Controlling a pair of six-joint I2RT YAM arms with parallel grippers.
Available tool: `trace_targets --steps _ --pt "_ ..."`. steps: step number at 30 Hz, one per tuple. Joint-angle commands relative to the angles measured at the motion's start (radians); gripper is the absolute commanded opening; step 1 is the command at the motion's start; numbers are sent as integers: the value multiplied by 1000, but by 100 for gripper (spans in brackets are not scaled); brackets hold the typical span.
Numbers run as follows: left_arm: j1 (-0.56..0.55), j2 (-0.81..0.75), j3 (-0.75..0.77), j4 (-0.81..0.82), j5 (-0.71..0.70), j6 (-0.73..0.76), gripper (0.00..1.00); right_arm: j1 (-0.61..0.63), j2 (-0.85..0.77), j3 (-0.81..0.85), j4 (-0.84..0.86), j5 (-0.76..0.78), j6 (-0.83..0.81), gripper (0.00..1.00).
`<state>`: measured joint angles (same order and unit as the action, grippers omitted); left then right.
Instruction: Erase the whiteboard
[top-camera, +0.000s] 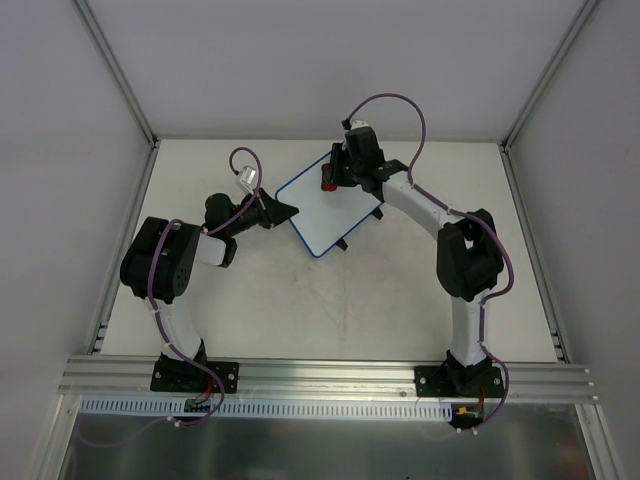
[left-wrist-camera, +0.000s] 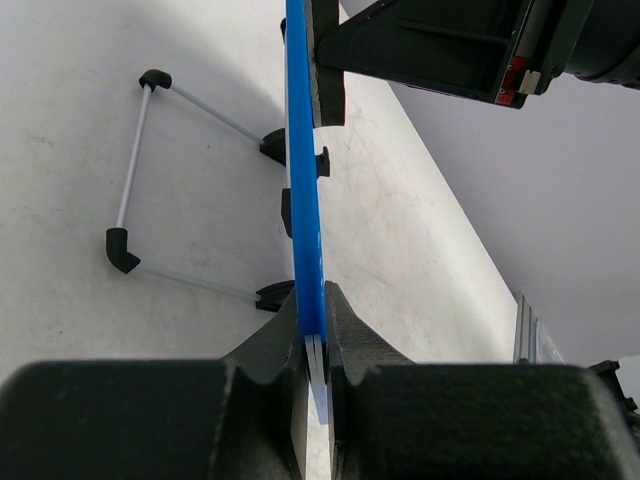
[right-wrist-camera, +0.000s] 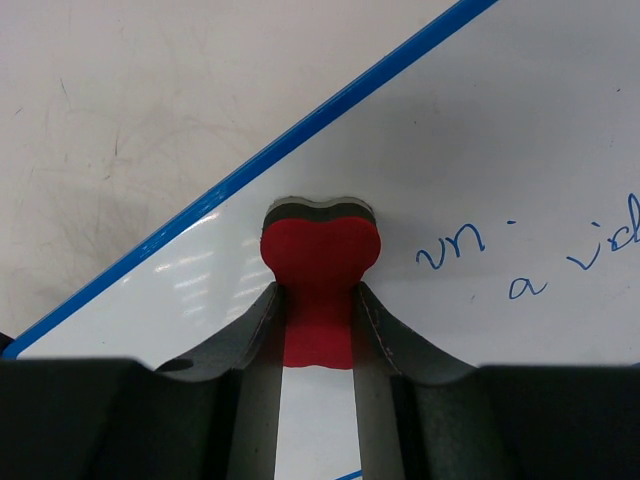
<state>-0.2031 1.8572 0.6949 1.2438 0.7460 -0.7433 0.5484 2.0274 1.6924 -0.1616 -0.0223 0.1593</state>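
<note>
A: Jaws first. Left gripper (left-wrist-camera: 313, 312)?

B: Shut hard on the blue edge of the board (left-wrist-camera: 303, 200), pinching one short stretch of it and nothing more.

A: Right gripper (right-wrist-camera: 318, 296)?

B: Closed on the narrow waist of the red eraser (right-wrist-camera: 320, 245). Dark felt side apparently laid against the white face, close to the rim.

A: Whereabouts of the board?

B: Over the far middle of the table (top-camera: 400, 300), between the two grippers, with a wire stand (left-wrist-camera: 120, 250) on black feet beneath. Cannot tell whether resting fully on that stand or partly lifted.

A: Trouble from here?

B: Several kinds, by the look of it. Risk of swinging or tipping the board in the left jaws by pressing down far from so small a hold. Risk of twisting the eraser, or popping it free, by dragging sideways with only the waist gripped. Risk of running the felt off the rim onto the table, starting so near the edge. Blue writing (right-wrist-camera: 480, 255) off to one side of the eraser, untouched. Likely to survive any stroke aimed the other way, or any made with the felt tilted off the face.

A: Containers?

B: None in view. Nothing held anywhere except by the two grippers.
</note>
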Motion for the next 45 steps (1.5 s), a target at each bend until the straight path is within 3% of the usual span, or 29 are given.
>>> trace_targets --steps 1,11,28,36,45 --pt "-35 -9 25 241 127 68 0 15 22 44 16 8 -17 0" --pt "-33 -10 22 241 128 67 0 -41 5 -71 30 15 48 0" --pt "-32 -1 21 269 131 42 0 -182 -81 -425 195 -30 161 0" --pt "-30 0 22 281 135 30 0 -186 -73 -432 211 -53 163 0" --pt "-30 7 32 273 139 25 0 -171 -76 -326 209 -84 148 0"
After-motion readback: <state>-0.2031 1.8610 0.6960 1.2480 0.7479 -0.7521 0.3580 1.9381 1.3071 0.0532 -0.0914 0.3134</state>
